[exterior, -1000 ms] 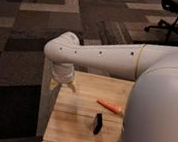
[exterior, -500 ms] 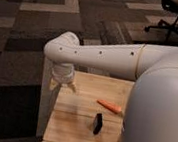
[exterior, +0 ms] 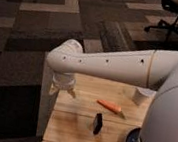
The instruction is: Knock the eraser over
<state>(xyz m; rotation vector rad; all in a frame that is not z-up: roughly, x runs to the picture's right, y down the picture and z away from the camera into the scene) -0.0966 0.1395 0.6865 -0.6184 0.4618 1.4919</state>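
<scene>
Tool (exterior: 62,90) at table (exterior: 70,129) edge, orange stick (exterior: 109,106) nr eraser (exterior: 98,123).

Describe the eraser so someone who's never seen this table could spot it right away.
Find the wooden table under the white arm, whose claw hangs over its left edge. Near the table's middle, just this side of the orange stick, stands the eraser: the only small, dark, upright block there.
</scene>
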